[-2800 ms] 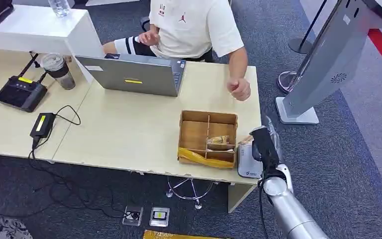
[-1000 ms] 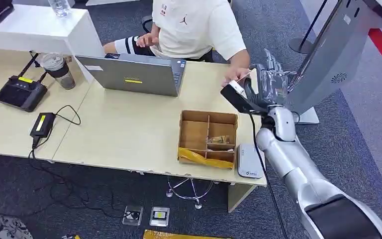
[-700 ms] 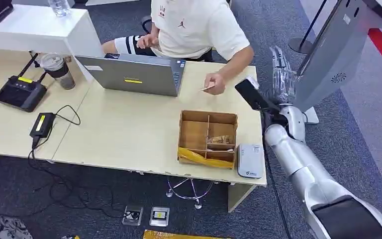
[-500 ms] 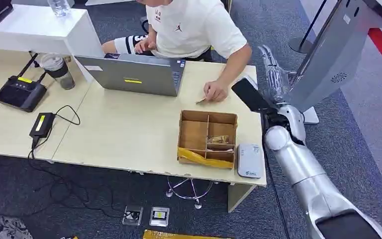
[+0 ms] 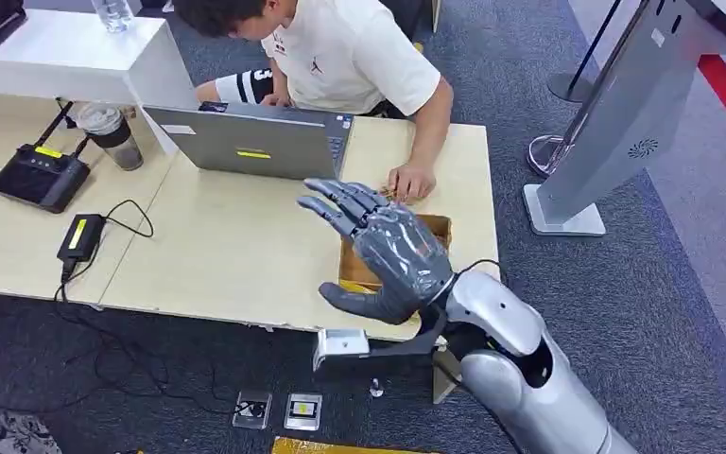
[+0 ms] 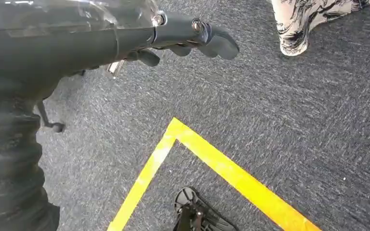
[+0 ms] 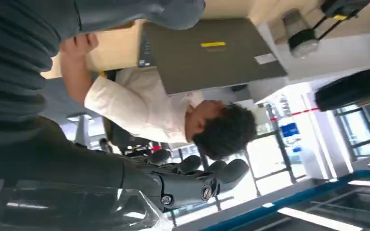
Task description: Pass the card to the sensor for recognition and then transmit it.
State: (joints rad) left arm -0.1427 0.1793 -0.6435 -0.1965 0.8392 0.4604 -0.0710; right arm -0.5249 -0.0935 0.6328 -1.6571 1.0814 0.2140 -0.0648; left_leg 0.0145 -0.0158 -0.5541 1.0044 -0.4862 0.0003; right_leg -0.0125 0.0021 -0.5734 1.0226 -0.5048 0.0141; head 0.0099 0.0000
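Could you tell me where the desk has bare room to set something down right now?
The widest bare patch lies between the charger brick, the laptop and the cardboard box. It is crowded by the box, where the right hand hovers and the person's hand rests.

A grey laptop [image 5: 250, 142] stands open beside a lidded cup [image 5: 109, 132] and a black router [image 5: 40, 174]

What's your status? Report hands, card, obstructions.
Right hand open, empty, above cardboard box. Left hand hangs over carpet. Card unclear, maybe at person's hand. Person's arm across table's far side.
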